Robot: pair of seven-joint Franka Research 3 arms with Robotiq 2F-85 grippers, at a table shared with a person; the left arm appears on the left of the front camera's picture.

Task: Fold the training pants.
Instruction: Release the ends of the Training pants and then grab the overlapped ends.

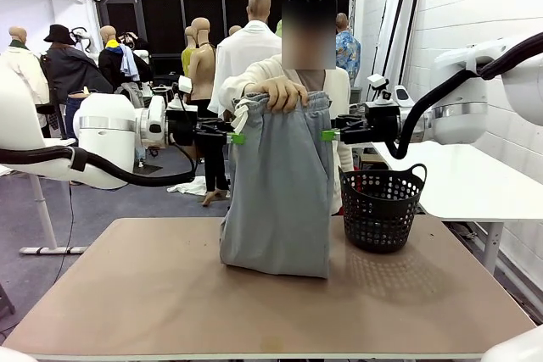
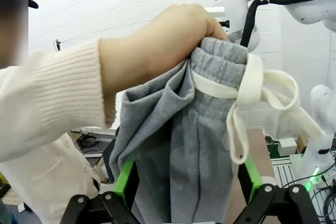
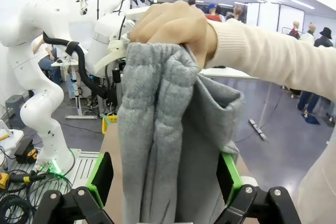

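A person across the table holds the light grey training pants (image 1: 280, 192) up by the waistband with one hand (image 1: 280, 91). The legs hang down and the hems rest on the table. My left gripper (image 1: 234, 136) is at the pants' left edge just below the waistband, and my right gripper (image 1: 331, 135) is at the right edge. In the left wrist view the left gripper (image 2: 188, 182) is open, with grey cloth and the white drawstring (image 2: 247, 93) between its green pads (image 2: 125, 176). In the right wrist view the right gripper (image 3: 165, 182) is open around the bunched cloth (image 3: 157, 129).
A black plastic basket (image 1: 382, 205) stands on the brown table (image 1: 170, 294), just right of the pants. A white table (image 1: 475, 175) stands beyond on the right. The near half of the brown table is bare.
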